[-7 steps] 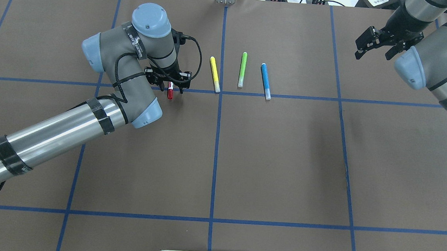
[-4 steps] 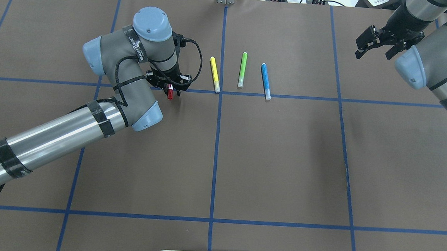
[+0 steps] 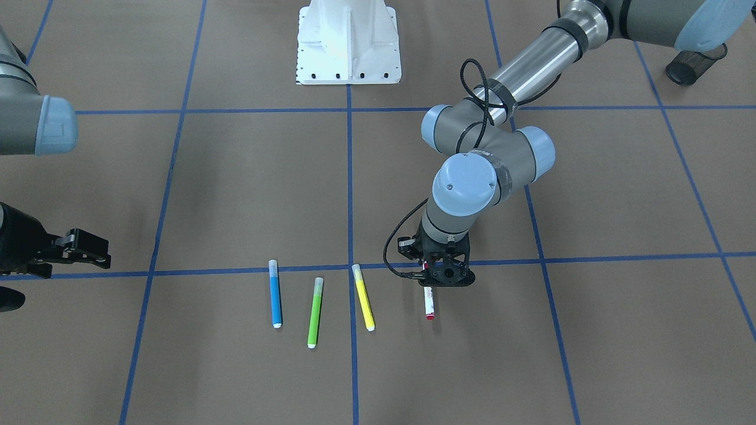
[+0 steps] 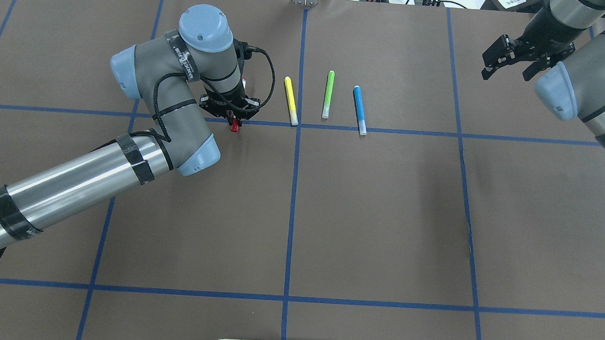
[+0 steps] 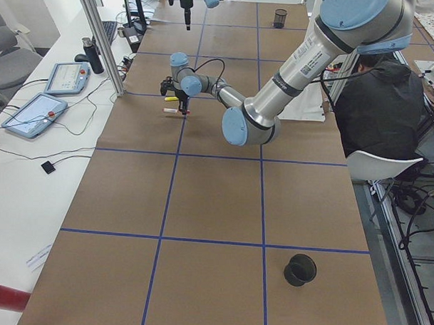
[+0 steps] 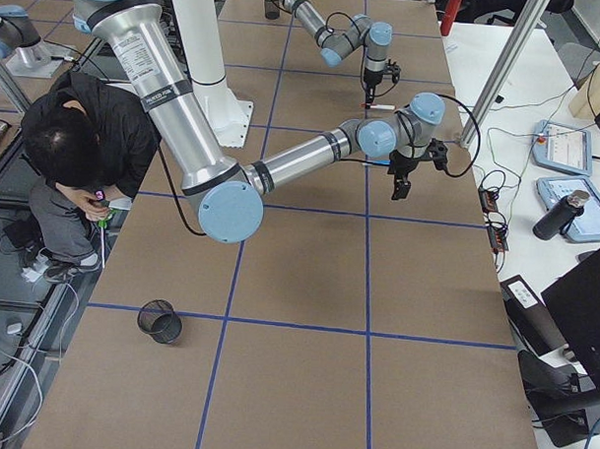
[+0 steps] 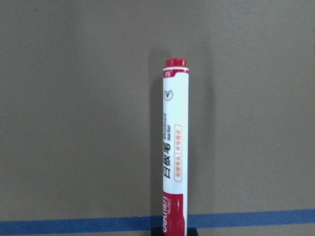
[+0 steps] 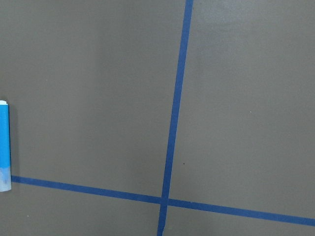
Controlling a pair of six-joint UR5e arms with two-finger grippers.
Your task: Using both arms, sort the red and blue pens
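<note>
Brown paper gridded with blue tape covers the bench (image 4: pixel 383 222), where the left arm's black end effector (image 4: pixel 234 116) pinches the white-barrelled pen with red cap and red end (image 7: pixel 175 147), its barrel printed "白板笔". The blue-barrelled pen with clear cap (image 4: pixel 359 109) lies beside a slim green marker (image 4: pixel 328 94), well apart from the right arm's black end effector (image 4: pixel 506 67), its fingers spread.
</note>
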